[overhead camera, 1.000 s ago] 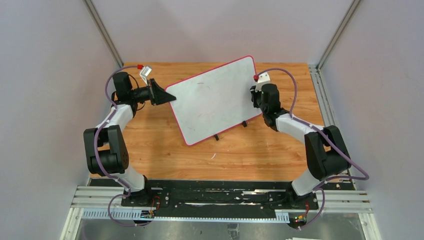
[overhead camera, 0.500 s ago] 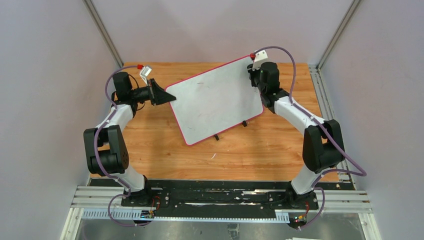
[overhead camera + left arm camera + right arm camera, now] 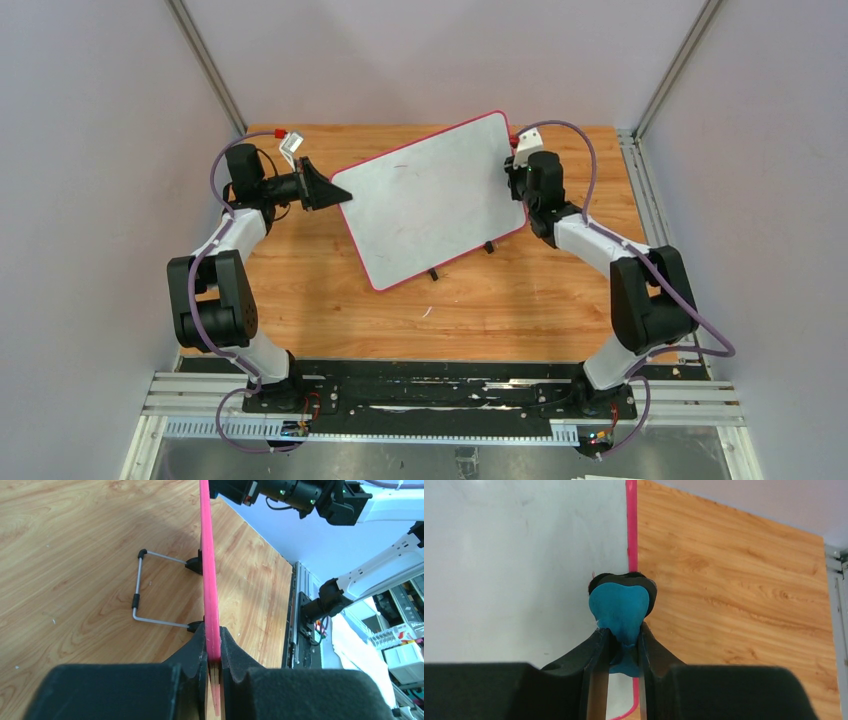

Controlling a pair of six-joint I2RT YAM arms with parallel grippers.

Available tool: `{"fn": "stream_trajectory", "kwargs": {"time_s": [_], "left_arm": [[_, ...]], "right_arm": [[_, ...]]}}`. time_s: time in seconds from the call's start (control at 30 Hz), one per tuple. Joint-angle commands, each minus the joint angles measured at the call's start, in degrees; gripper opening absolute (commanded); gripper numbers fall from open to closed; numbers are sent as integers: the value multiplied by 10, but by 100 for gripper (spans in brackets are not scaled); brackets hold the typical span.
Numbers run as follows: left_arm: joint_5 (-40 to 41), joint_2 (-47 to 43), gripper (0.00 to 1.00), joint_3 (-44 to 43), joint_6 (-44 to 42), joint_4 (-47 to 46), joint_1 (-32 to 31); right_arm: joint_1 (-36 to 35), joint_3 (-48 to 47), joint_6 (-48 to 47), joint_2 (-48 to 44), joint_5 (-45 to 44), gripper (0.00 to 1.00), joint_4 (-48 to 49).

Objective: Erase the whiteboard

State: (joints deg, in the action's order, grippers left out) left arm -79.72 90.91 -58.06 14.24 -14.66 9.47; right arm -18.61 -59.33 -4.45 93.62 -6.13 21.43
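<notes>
The whiteboard (image 3: 430,198), white with a pink-red rim, stands tilted on the wooden table. A faint dark mark shows near its upper middle. My left gripper (image 3: 340,196) is shut on its left rim; the left wrist view shows the pink edge (image 3: 209,580) pinched between the pads. My right gripper (image 3: 518,178) is shut on the small blue eraser (image 3: 620,607) and presses it against the board's right edge. The white board face (image 3: 514,565) fills the left of the right wrist view.
The board's wire stand (image 3: 145,595) with black feet rests on the wooden tabletop (image 3: 470,300). Grey walls with metal corner posts close the back and sides. A black and metal rail (image 3: 440,400) runs along the near edge.
My right gripper with the eraser swept up the board's right edge to the top corner, then came back down a little. The left gripper and the board have stayed still.
</notes>
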Motion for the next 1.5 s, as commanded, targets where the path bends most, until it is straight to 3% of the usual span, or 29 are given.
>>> {"fn": "stream_trajectory", "kwargs": {"time_s": [0.0,0.37,1.0,1.47], "left_arm": [[-43,-1,0,-1,-19,-20,-2],[-44,-2,0,1,-19,-19,-2],[-41,1,0,0,-18,-20,-2],[-42,3,0,0,-19,-19,-2]], "right_arm": [[9,56,30,-28,-6,1,25],[9,109,45,-46,-9,1,48],[9,-107,-9,9,21,1,-51],[9,23,26,-5,23,1,12]]}}
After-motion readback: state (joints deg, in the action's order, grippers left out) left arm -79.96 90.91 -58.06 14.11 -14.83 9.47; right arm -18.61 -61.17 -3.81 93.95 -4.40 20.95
